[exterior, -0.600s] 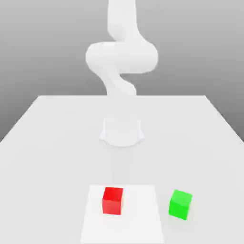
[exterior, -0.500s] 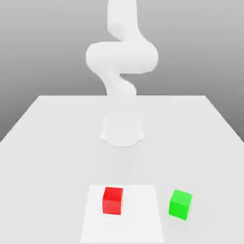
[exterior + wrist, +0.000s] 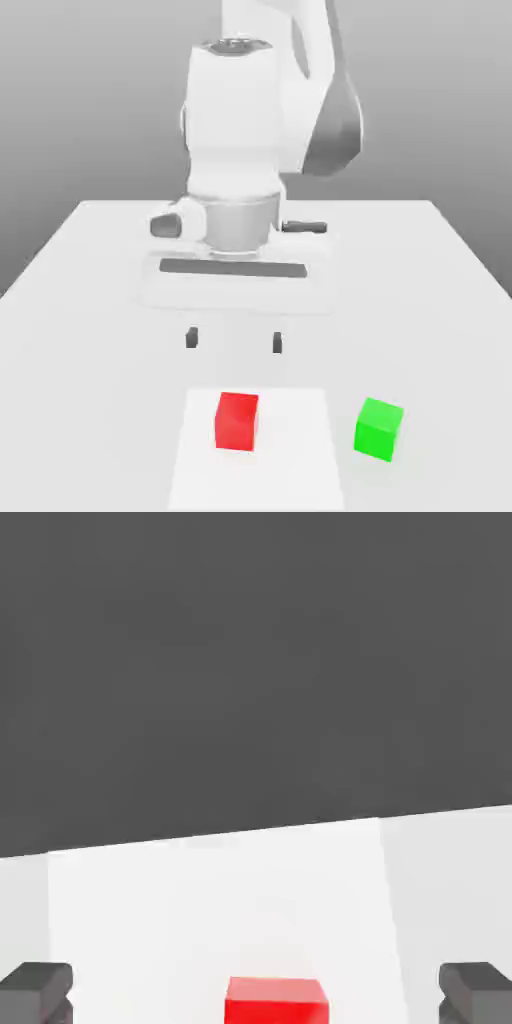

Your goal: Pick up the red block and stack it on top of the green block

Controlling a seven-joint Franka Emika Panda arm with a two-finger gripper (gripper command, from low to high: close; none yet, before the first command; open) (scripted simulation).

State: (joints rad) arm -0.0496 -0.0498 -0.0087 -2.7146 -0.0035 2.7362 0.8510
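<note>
Reaching toward the red block is the step in hand, by my judgement; nothing is gripped yet. Nearest to the exterior camera, the red block rests on a paler square patch of the table, in front of the gripper and lower than its fingertips. The green block stands on the table well apart from the red one, toward the exterior view's right, and also lower than the gripper. Further back, the gripper hangs above the table with its two fingers spread wide and empty. In the hand view the red block sits between the two dark fingertips, so the sideways alignment looks good. Behind the gripper rises the white arm. I think the next move calls for carrying the gripper forward over the red block, then lowering it straight until the open fingers stand on both sides of the cube, and only then closing. The gap seems wide enough for the cube.
</note>
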